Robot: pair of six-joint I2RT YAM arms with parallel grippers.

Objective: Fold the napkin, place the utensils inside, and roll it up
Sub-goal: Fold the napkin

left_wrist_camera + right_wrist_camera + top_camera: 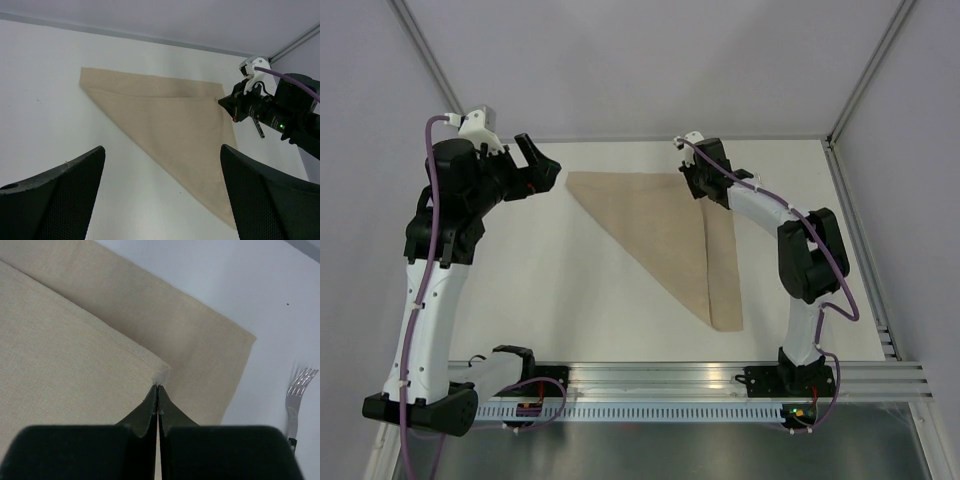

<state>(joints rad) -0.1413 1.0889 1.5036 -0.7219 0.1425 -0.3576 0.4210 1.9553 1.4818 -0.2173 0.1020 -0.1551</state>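
The tan napkin (660, 225) lies folded into a triangle on the white table, its long point toward the near edge. My right gripper (695, 185) is at its far right corner. In the right wrist view the gripper (158, 386) is shut on the tip of the napkin's (75, 355) upper layer, a little inside the lower layer's corner. A fork (296, 395) with silver tines and a dark handle lies on the table to the right of the napkin. My left gripper (542, 165) is open and empty, raised to the left of the napkin (175, 120).
The white table (550, 290) is bounded by grey walls at the back and sides, with an aluminium rail (720, 375) along the near edge. The right arm (280, 115) shows at the right of the left wrist view.
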